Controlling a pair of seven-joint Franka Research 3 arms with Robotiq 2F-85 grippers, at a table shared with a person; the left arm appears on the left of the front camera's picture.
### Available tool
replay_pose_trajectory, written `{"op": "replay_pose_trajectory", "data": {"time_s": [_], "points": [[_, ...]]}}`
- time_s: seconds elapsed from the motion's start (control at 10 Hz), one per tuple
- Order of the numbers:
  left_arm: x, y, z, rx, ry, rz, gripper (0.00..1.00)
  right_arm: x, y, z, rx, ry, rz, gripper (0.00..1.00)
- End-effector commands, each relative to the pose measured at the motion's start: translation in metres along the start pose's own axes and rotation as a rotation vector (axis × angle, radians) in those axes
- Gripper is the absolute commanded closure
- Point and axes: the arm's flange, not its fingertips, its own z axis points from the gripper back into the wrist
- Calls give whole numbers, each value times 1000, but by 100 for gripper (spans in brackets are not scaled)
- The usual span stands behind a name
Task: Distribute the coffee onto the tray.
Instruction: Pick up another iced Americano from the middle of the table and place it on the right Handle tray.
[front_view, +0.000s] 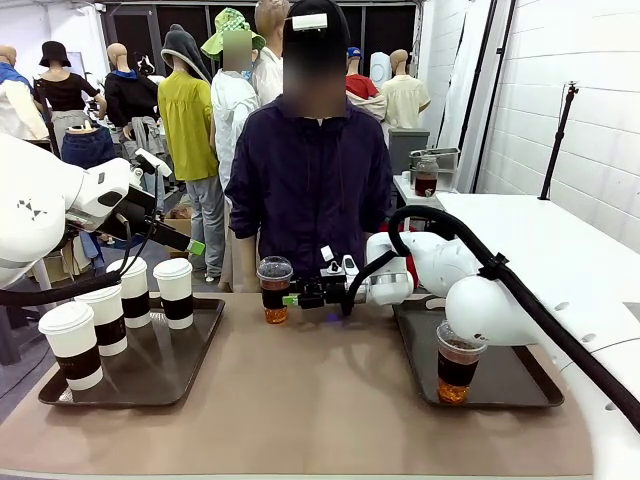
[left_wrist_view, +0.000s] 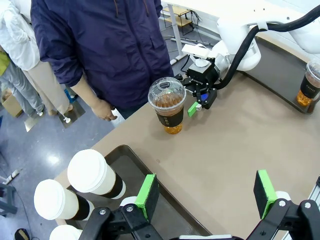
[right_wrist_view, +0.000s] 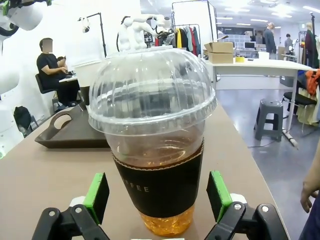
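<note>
From the front, your right gripper (front_view: 296, 298) reaches across the surface (front_view: 320, 390) with its jaws spread, level with the banded middle of the clear dome-lidded cup (front_view: 274, 289) that stands in front of the person. It looks lined up for a side grasp, which would keep the lid and the drink undisturbed. To the right of that cup, the right tray (front_view: 510, 380) already carries a second dome-lidded cup (front_view: 457, 362) of brown drink. To its left, the left tray (front_view: 160, 365) holds four white lidded paper cups (front_view: 176, 292); your left gripper (front_view: 190, 245) hangs above them, and its state can't be read here.

In the left wrist view, the left gripper (left_wrist_view: 205, 192) is open and empty, above the left tray's near corner, with the dome-lidded cup beyond it.

In the right wrist view, the green pads (right_wrist_view: 97, 196) stand either side of the cup's dark band, apparently not yet touching. The cup is more than half full of brown liquid.
</note>
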Motion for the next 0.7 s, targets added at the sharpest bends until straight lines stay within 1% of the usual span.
{"op": "replay_pose_trajectory", "data": {"time_s": [0.0, 0.3, 0.6], "points": [[-1, 2, 0, -8, -1, 6, 0, 3, -11, -7, 11, 8, -24, 0], [-1, 2, 0, -8, -1, 6, 0, 4, -9, -23, 45, 15, -27, 0], [-1, 2, 0, -8, -1, 6, 0, 3, -10, -35, 50, 35, -34, 0]]}}
